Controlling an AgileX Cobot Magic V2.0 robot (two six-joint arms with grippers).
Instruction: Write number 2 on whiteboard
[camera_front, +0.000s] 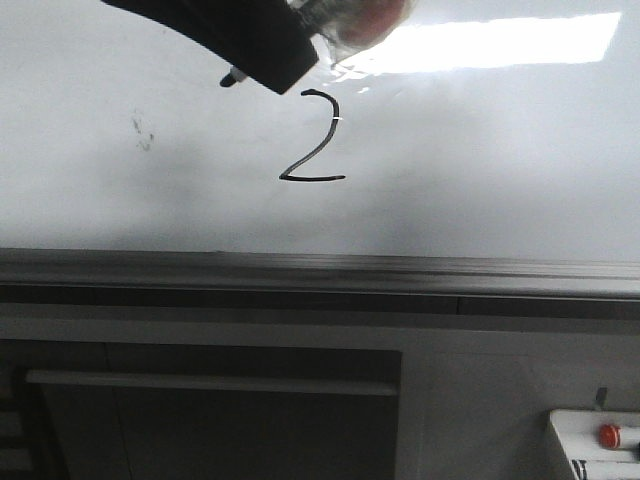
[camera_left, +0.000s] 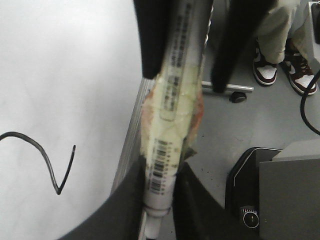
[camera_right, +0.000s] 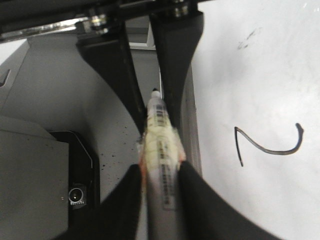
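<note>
**Left tool** (camera_left: 159, 200): closed on the marker (camera_left: 172, 115). In the left wrist view both fingers press the white nib end of the barrel, with no gap on either side. In the front view this tool (camera_front: 250, 50) is the black body at the top edge, and the marker nib (camera_front: 232, 78) projects from its lower left side, clear of the board surface.

**Right tool** (camera_right: 161, 180): its fingers flank the barrel behind the yellowish tape wrap (camera_right: 161, 145). In its own wrist view they appear to lie against the barrel. The left wrist view shows a thin slit beside one finger, so whether the grip is firm cannot be told.

**Number 2** (camera_front: 315, 140): written in black on the whiteboard (camera_front: 500, 150), just below and slightly right of the left tool, and apart from the nib. The flat base stroke is the part farthest from the tool.

**Other features:**
- Dark smudge specks (camera_front: 143, 133) lie below and left of the left tool.
- A bright rectangular light reflection (camera_front: 500, 42) lies to its right.
- The grey edge rail (camera_front: 320, 268) runs well below the digit.
</note>
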